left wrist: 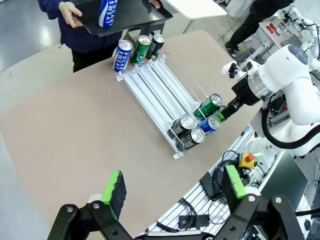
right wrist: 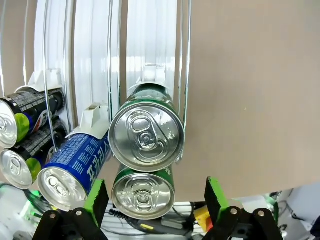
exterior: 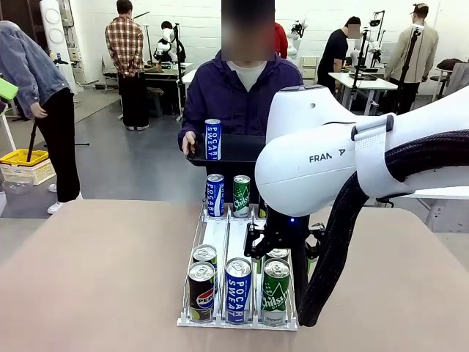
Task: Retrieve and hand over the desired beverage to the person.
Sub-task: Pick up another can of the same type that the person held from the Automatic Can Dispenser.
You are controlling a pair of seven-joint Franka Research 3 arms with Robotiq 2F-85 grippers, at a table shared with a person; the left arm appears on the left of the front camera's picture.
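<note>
The right tool [right wrist: 156, 197], wide open and empty, hangs over a green aluminium can [right wrist: 146, 134] at the white wire rack [exterior: 220, 235]'s near end, seemingly clear of it. The left tool [left wrist: 174, 187] is likewise open and empty. Beyond the rack, the purple-jacketed person [exterior: 234, 95] holds a black tray [exterior: 238, 152] carrying a blue can [exterior: 212, 139].

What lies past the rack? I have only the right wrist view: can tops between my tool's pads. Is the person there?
Observer: Yes. The person stands at the far side, holding a black tray.
Operator: Anything on it?
Observer: One upright blue Pocari Sweat can.
Operator: And the left tool?
Observer: The left tool is open, up over the table, apart from the rack.
</note>
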